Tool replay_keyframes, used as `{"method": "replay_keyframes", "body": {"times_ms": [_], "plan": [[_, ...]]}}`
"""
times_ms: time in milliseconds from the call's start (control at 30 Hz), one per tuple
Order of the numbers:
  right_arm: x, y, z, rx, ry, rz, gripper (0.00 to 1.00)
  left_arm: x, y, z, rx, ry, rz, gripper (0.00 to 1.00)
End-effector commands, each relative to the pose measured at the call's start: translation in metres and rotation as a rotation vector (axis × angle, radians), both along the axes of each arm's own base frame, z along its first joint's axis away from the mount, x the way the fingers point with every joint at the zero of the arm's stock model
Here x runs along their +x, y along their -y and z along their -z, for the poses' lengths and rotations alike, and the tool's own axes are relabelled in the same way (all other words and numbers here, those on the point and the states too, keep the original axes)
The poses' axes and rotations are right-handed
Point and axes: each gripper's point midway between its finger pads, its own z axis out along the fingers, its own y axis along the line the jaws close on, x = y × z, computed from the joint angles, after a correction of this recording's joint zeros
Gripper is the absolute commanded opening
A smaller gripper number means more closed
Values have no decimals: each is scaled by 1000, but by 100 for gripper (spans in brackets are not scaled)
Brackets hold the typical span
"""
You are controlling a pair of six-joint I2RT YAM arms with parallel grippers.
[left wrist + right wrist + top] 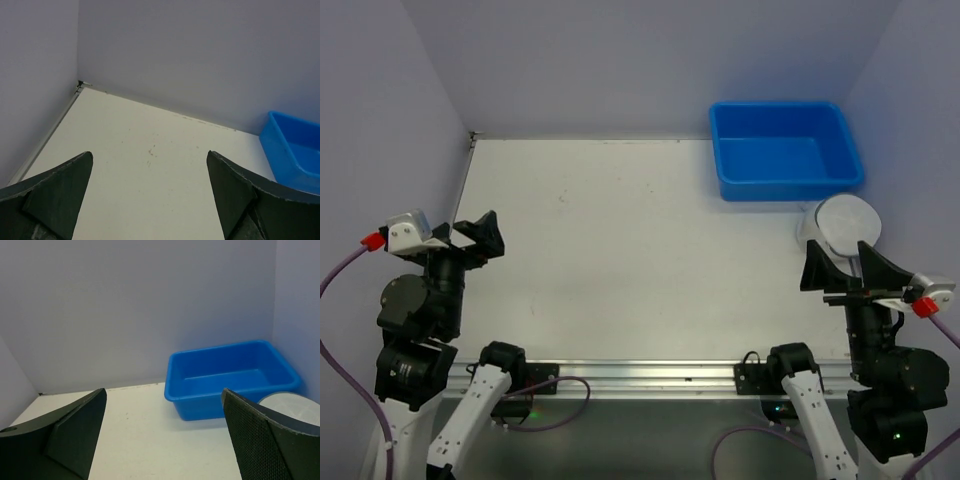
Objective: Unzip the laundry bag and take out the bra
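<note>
Two arms poised, nothing grasped.
Left end effector [470,238] and right end effector [848,268] both spread apart; laundry bag [847,222] rests on the surface [620,260] beside the blue bin [785,150], likeliest the right arm's reach; bra unseen.

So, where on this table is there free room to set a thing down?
The wide patch of table between the left tool and the right tool, left of the bin, is bare. The far right corner is crowded: the bin sits there, with the bag just in front of it, close to the right tool.
</note>
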Motion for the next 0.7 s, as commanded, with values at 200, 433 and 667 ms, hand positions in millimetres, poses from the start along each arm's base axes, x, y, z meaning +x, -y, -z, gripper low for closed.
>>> {"method": "replay_keyframes", "body": {"times_ms": [200, 433, 667], "plan": [[34, -8, 31, 64, -157, -16, 99, 28, 24, 31, 23, -55, 98, 100], [81, -17, 68, 206, -367, -2, 99, 54, 48, 88, 7, -189, 185, 100], [145, 45, 121, 275, -540, 471, 99, 73, 69, 132, -23, -252, 258, 100]]}}
